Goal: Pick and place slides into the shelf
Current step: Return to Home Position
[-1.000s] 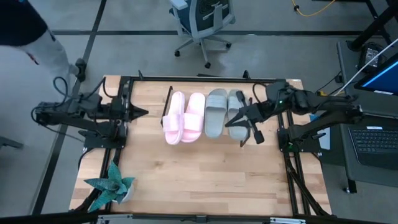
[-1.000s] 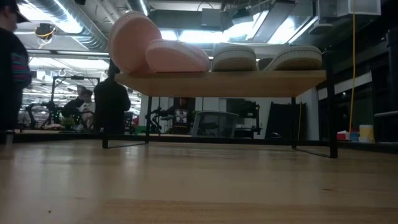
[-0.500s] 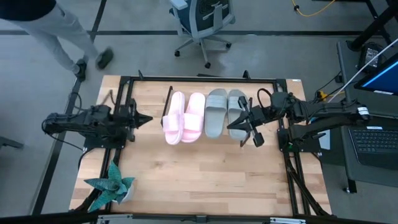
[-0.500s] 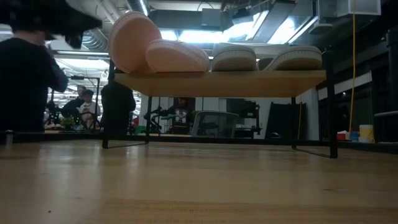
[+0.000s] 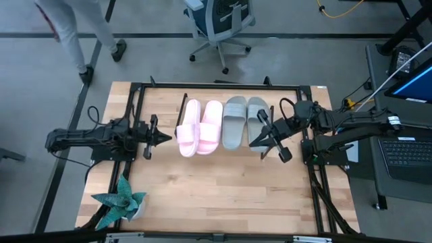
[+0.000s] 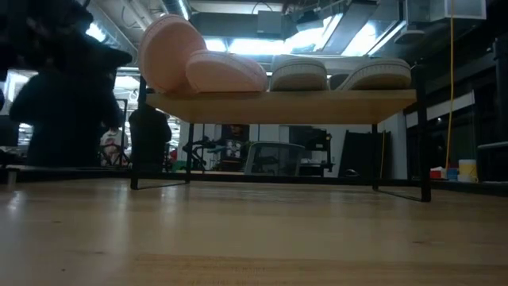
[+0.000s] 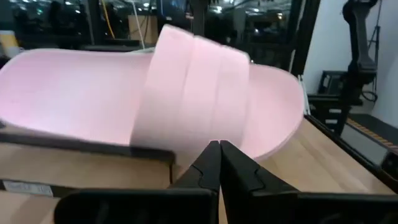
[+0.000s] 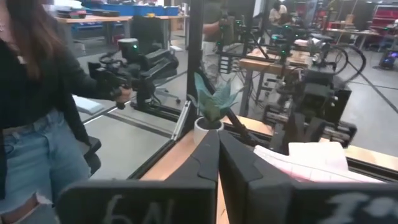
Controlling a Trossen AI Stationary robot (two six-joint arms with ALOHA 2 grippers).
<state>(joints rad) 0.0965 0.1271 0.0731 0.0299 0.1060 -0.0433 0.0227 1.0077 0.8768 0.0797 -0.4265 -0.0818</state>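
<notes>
The shelf (image 6: 278, 107) stands in the far half of the surface (image 5: 216, 192), midway between its left and right edges. It carries all four slides, side by side with their lengths running from far to near. Two are pink and fill the shelf's left half: the outer pink slide (image 5: 189, 128) and the inner pink slide (image 5: 211, 126). Two are grey-green and fill the right half: the inner grey-green slide (image 5: 234, 121) and the outer grey-green slide (image 5: 257, 115). From the low view, the outer pink slide is tilted up and leans on its neighbour, rising above the other three, which lie flat on the board.

The left hand (image 5: 165, 137) sits near the surface's left edge and points at the outer pink slide. Its fingers are pressed together with nothing between them, and the tips stop just beside the slide.

The right hand (image 5: 256, 140) is at the shelf's right end, over the near end of the outer grey-green slide. Its fingers are also pressed together and empty. It does not touch that slide.

One plant (image 5: 120, 202) in a white pot stands at the surface's near left corner. One person (image 5: 74, 27) is on the floor beyond the far left corner.
</notes>
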